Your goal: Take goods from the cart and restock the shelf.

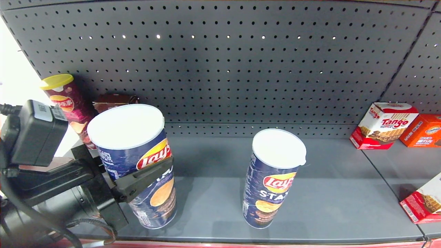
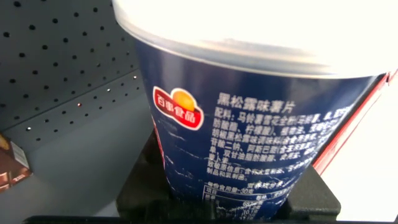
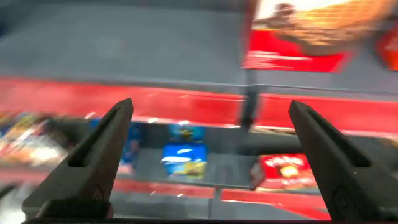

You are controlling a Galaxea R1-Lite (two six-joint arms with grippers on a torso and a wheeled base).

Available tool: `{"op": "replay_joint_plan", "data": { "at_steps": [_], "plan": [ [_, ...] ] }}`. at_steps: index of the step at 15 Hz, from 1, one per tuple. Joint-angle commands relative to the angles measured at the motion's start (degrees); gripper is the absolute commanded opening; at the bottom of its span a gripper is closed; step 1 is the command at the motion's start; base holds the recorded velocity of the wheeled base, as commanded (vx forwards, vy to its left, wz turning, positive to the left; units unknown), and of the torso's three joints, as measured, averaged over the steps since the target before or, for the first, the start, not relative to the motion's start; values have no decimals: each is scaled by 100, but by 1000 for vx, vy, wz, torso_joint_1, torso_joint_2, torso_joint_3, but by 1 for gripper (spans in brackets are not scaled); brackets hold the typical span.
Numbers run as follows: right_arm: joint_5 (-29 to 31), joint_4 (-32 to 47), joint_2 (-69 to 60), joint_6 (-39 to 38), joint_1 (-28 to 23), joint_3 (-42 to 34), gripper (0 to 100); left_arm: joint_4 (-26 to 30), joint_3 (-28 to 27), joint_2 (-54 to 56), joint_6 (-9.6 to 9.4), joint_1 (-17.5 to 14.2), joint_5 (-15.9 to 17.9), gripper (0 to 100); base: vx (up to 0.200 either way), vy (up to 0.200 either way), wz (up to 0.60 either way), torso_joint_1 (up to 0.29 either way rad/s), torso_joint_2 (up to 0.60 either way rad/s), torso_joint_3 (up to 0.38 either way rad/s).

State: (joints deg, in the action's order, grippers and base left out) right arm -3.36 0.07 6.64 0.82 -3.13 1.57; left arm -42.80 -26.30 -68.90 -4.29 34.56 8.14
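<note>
My left gripper is shut on a blue chips can with a white lid, at the left front of the grey shelf board. The can leans slightly, its base at or just above the board. In the left wrist view the same can stands close between the black jaws. A second blue chips can stands upright mid-shelf, apart from the held one. My right gripper is open with nothing between its fingers, hanging in front of the red-edged shelf front.
A purple can with a yellow lid and a brown box stand at the back left. Red and orange wafer boxes sit at the right, one near the front. The pegboard back wall closes the rear. Goods lie on a lower shelf.
</note>
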Motion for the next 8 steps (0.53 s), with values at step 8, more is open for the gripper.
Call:
{"op": "replay_joint_plan", "data": {
  "at_steps": [8],
  "plan": [
    [-191, -376, -76, -108, -188, -157, 100, 9, -7, -9, -2, -20, 12, 0, 0, 0, 0, 0, 0, 0]
  ]
}}
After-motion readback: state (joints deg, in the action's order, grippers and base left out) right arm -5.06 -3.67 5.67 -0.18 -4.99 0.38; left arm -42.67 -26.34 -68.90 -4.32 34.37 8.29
